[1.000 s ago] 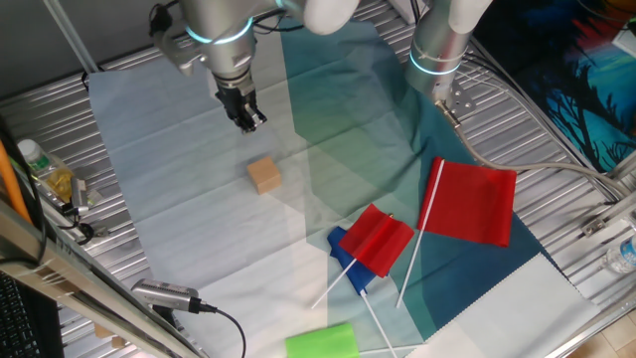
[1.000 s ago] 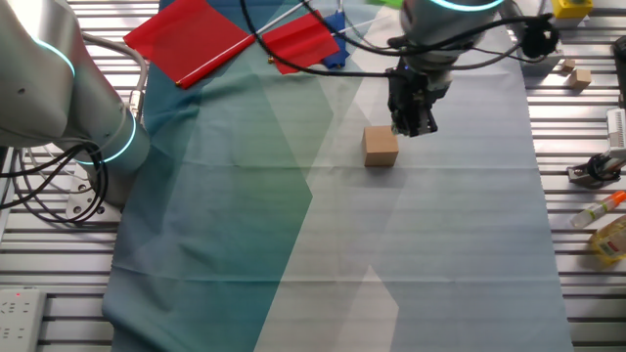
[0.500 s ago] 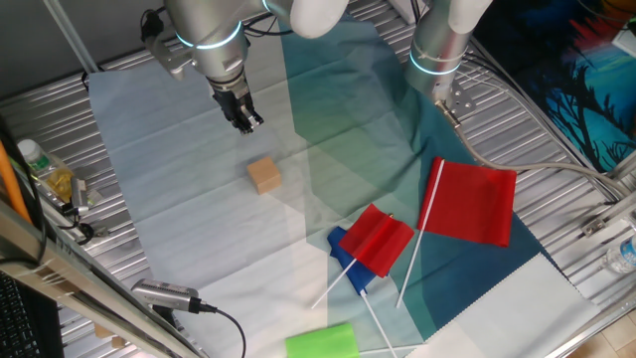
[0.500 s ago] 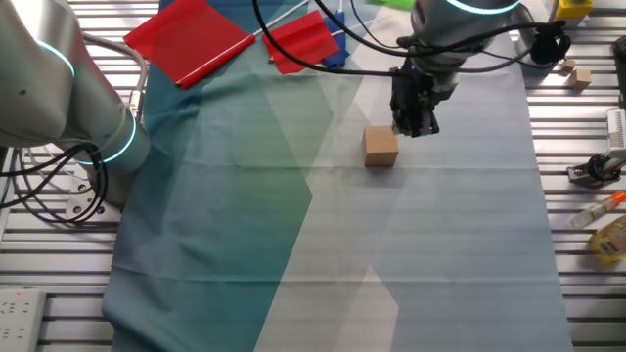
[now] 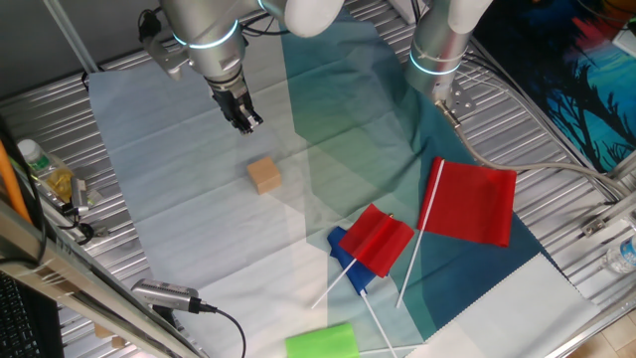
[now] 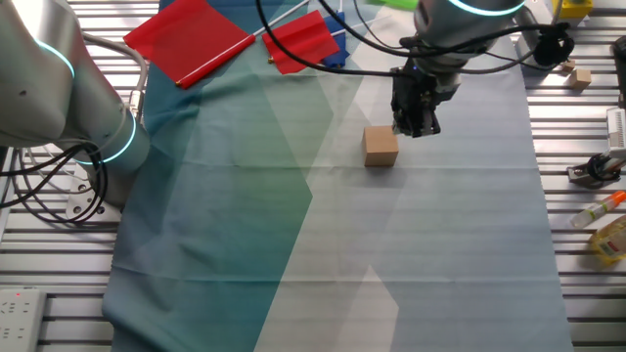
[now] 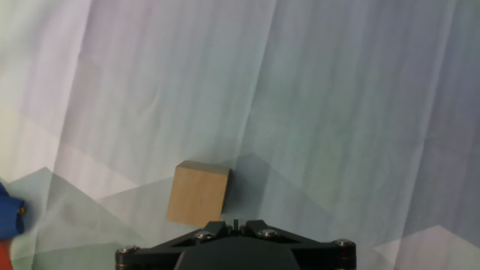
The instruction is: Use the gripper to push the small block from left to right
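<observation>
Arm: silver-grey, reaches in from the top edge of one fixed view, wrist ringed with glowing cyan, pointing down toward the table.
Gripper (image 5: 244,120): small, black, two-fingered; hangs above the surface, touching nothing.
Fingers: pressed close together with no visible gap, gripping nothing.
Gripper from the other fixed view (image 6: 415,122): tip tilted slightly, cables looping across the wrist.
Hand view: only the black finger base (image 7: 234,248) visible along the bottom edge.
</observation>
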You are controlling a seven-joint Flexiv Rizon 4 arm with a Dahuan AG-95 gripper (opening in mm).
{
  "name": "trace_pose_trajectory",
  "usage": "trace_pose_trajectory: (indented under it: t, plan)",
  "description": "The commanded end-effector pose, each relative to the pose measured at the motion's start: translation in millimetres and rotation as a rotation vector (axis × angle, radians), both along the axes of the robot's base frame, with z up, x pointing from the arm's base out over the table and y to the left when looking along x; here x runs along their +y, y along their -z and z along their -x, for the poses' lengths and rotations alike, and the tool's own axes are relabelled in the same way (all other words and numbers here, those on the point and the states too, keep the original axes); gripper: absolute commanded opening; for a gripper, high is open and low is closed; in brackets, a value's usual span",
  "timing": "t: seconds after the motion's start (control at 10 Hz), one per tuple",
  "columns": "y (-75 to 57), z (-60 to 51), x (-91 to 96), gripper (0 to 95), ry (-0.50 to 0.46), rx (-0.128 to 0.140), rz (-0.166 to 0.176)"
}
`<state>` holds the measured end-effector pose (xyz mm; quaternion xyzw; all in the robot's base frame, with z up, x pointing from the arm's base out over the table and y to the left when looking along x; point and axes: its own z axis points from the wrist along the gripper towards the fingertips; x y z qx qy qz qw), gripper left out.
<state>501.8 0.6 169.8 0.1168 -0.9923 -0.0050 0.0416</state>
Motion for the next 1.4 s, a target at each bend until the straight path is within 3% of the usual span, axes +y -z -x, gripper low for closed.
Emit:
trace_pose_trajectory:
  t: [0.1, 0.5, 0.7, 1.0, 1.4]
  plan:
    - [-0.2, 1.8, -0.5, 0.0, -0.003, -0.003, 0.002]
    - [0.3, 1.5, -1.2, 0.0, 0.004, -0.001, 0.009]
    - [6.6, -2.6, -5.0, 0.0, -0.002, 0.001, 0.007]
    - [31.0, -13.9, -20.3, 0.0, -0.035, 0.006, -0.010]
    - [60.2, -15.8, -25.5, 0.0, -0.050, 0.001, -0.017]
